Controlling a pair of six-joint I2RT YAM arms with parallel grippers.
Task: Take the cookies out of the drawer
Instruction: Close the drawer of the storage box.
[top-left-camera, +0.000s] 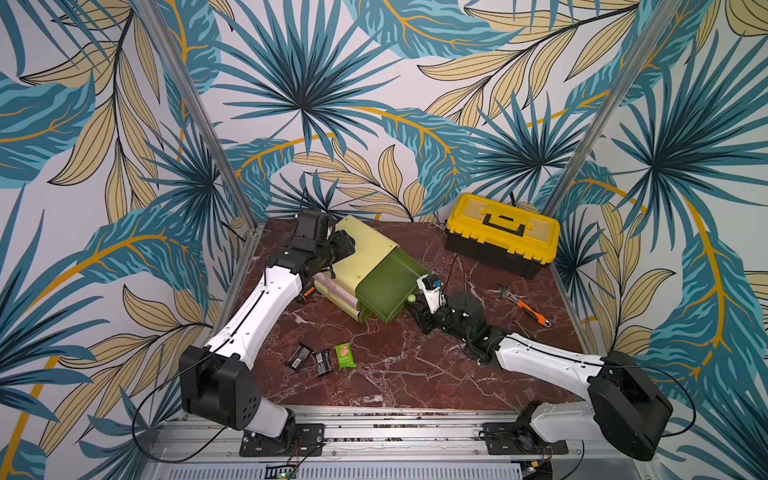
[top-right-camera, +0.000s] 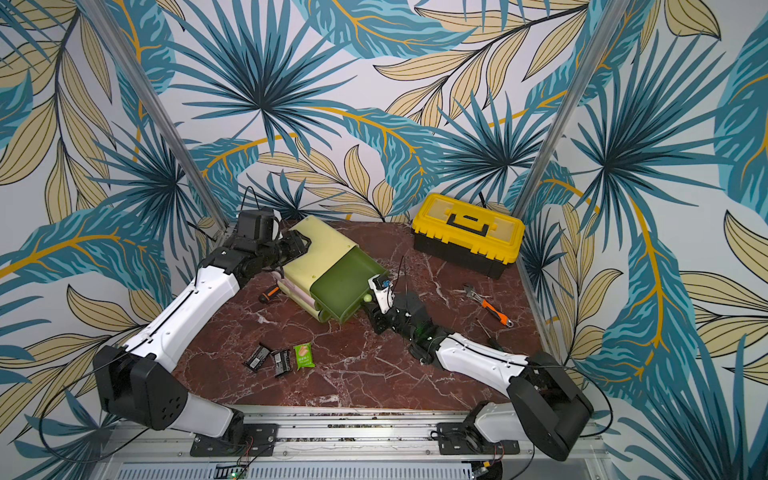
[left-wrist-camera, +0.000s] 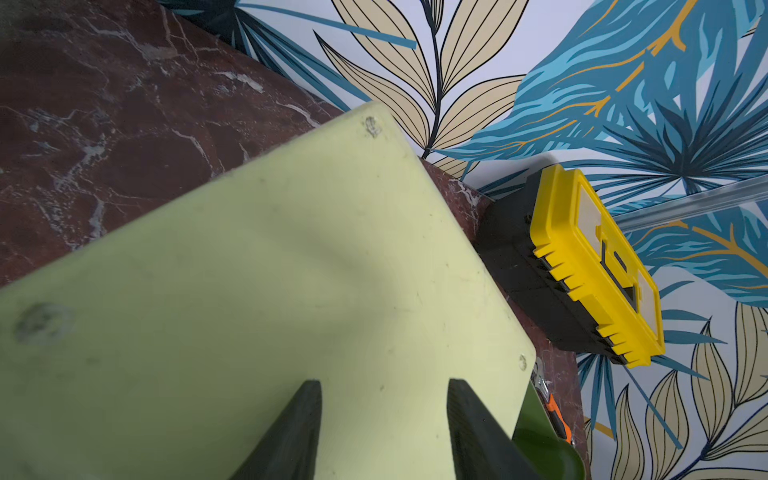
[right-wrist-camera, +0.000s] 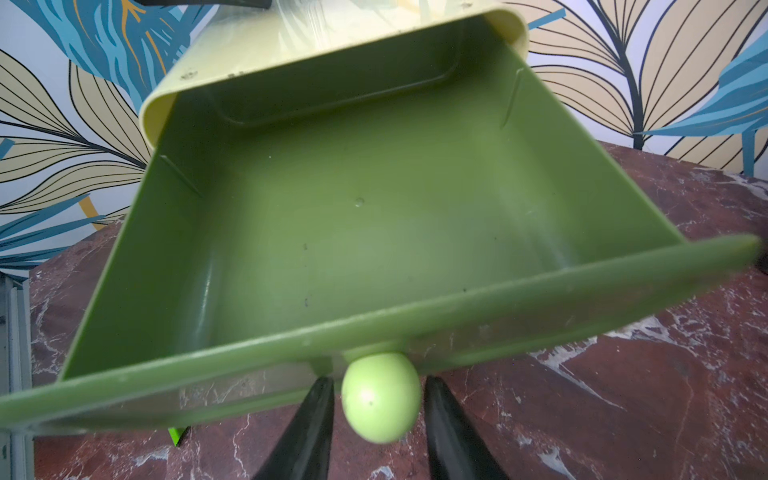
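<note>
The green drawer (top-left-camera: 386, 286) is pulled out of the pale yellow cabinet (top-left-camera: 368, 249), and its floor (right-wrist-camera: 374, 208) lies bare in the right wrist view. Three cookies lie on the table in front of the cabinet: two black packets (top-left-camera: 298, 356) (top-left-camera: 324, 362) and a green one (top-left-camera: 345, 356). My right gripper (right-wrist-camera: 379, 379) is at the drawer's front, its fingers either side of the round green knob (right-wrist-camera: 380, 397) with a thin gap on each side. My left gripper (left-wrist-camera: 384, 386) hovers open above the cabinet's flat top, holding nothing.
A yellow and black toolbox (top-left-camera: 503, 232) stands at the back right. An orange-handled wrench (top-left-camera: 528, 307) lies right of my right arm. An orange and black screwdriver (top-left-camera: 306, 292) lies against the cabinet's left side. The lower pink drawers (top-left-camera: 336, 293) are shut.
</note>
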